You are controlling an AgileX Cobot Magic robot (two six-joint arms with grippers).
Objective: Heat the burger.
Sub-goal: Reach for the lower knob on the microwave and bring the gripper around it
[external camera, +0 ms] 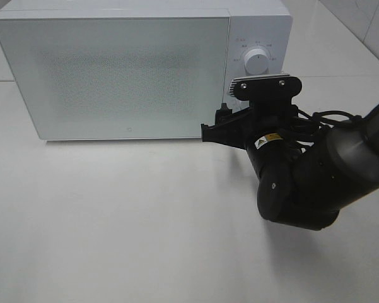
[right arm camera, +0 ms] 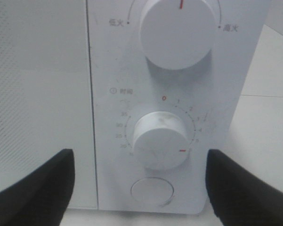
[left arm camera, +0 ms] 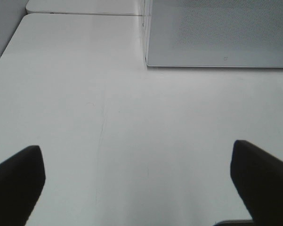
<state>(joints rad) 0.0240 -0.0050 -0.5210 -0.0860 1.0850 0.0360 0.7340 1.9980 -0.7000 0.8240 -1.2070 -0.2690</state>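
Right gripper [right arm camera: 139, 157], jaws apart, seemingly near microwave [external camera: 113, 76] edge

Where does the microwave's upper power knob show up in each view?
Exterior high: power knob on the control panel, right of the microwave door.
Left wrist: not in it.
Right wrist: power knob large and partly cropped, above the timer dial.
Shared landmark: the microwave door, in all three views.
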